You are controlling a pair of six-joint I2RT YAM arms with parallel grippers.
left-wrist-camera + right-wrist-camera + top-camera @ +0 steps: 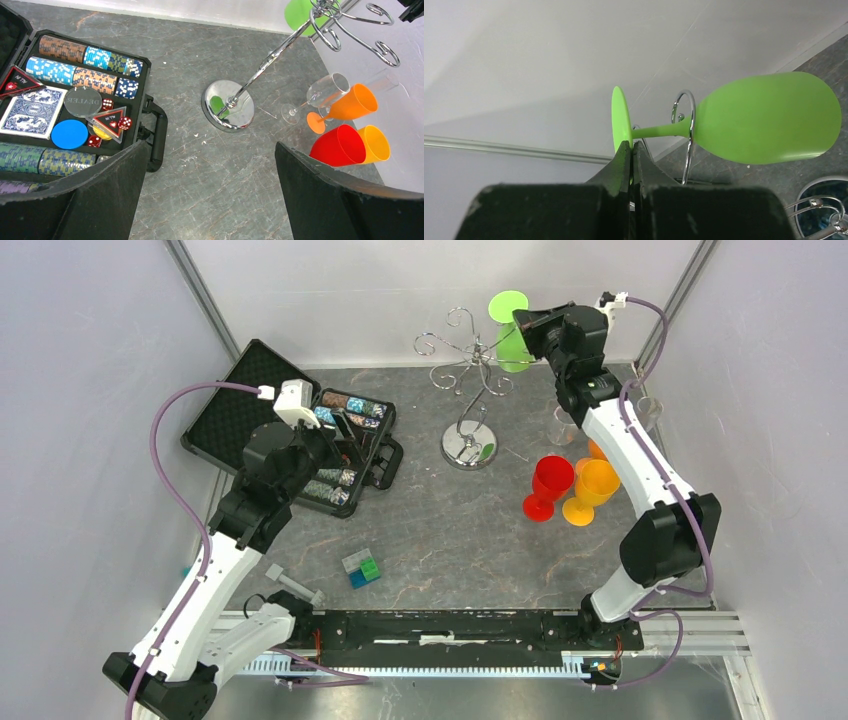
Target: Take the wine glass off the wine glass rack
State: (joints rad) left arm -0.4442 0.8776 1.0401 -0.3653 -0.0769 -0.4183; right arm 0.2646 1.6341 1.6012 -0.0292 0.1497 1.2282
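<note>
Grip: right gripper (630,150) has its jaws pressed almost together on the rim of the flat foot of the green wine glass (769,120).
Glass: just beyond the fingertips, hanging bowl-down, with its stem threaded through a curled arm of the wine glass rack (684,131) and the bowl farther out.
Done: the hold on the foot looks secured.
Left to do: by my reading, slide the stem out of the curl and carry the glass clear; it has not left the rack.
Other hand: left gripper (210,150) is spread wide and holds nothing, well apart from the rack, above a poker chip case (75,100).
Surface: dark grey marbled table top (440,530); beside the right forearm stand a red glass (550,480) and an orange glass (597,482).
Room: plain white walls (90,390), with metal frame posts (205,295) at the back corners.
</note>
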